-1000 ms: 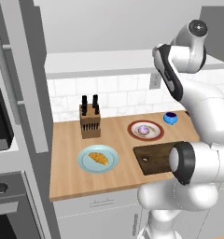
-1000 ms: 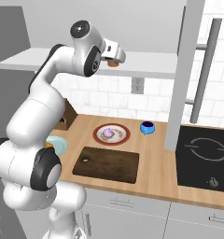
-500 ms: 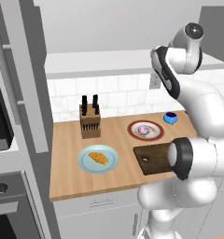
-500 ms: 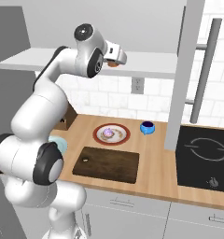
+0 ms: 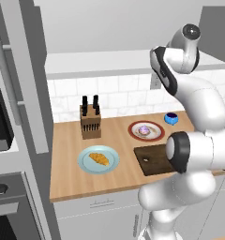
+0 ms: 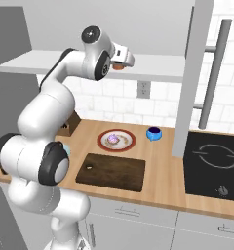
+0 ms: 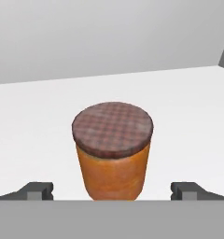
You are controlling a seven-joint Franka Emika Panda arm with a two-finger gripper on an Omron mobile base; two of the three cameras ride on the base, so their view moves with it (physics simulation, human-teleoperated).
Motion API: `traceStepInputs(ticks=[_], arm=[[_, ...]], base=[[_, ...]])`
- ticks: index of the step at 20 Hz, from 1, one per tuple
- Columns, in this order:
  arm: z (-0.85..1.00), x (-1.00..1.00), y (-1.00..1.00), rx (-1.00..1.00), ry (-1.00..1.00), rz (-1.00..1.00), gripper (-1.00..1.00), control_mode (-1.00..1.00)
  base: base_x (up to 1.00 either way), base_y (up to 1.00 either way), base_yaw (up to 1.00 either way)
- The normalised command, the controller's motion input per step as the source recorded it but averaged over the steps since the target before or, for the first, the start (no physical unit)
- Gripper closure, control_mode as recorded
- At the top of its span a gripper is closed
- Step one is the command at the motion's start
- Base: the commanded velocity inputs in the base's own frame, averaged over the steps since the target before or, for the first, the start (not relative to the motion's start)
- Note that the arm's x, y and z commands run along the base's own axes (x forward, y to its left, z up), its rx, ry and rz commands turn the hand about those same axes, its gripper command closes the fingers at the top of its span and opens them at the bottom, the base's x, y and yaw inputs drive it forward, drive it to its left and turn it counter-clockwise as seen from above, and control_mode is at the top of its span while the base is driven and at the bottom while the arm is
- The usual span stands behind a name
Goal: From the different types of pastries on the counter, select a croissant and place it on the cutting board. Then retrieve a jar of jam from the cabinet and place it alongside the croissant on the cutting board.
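Note:
The jar of jam (image 7: 113, 149), orange-brown with a dark checked lid, stands upright on the white floor of the cabinet (image 7: 179, 107). My gripper (image 7: 113, 191) is open, a fingertip on each side of the jar and clear of it. From the right base view the hand reaches up to the cabinet (image 6: 153, 68), with the gripper (image 6: 125, 62) at the jar of jam (image 6: 120, 67). The croissant (image 5: 99, 159) lies on a pale blue plate on the counter (image 5: 67, 178). The dark cutting board (image 5: 152, 161) (image 6: 111, 171) is bare.
A pink-frosted pastry (image 5: 145, 130) (image 6: 114, 140) sits on a red-rimmed plate behind the board. A small blue bowl (image 5: 170, 118) (image 6: 154, 133) stands near the wall, a knife block (image 5: 90, 123) at the left. A black hob (image 6: 214, 163) lies to the right.
The arm's upper links have shifted slightly and the hand has edged along the cabinet shelf toward the jar. The things on the counter have not moved.

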Motion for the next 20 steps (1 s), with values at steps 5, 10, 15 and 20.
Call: traceStepInputs(ticks=[5, 10, 15, 20], arm=[[-0.05, 0.12, -0.04, 0.0, 0.0, 0.0, -1.0, -1.0], [-0.13, 0.18, 0.0, 0.0, 0.0, 0.0, -1.0, -1.0], [-0.06, 0.16, 0.0, 0.0, 0.0, 0.0, -1.0, -1.0], [-0.03, 0.08, 0.0, 0.0, 0.0, 0.0, 1.0, -1.0]], base=[[0.0, 0.0, 0.0], [0.0, 0.0, 0.0], [0.0, 0.0, 0.0], [0.0, 0.0, 0.0]])
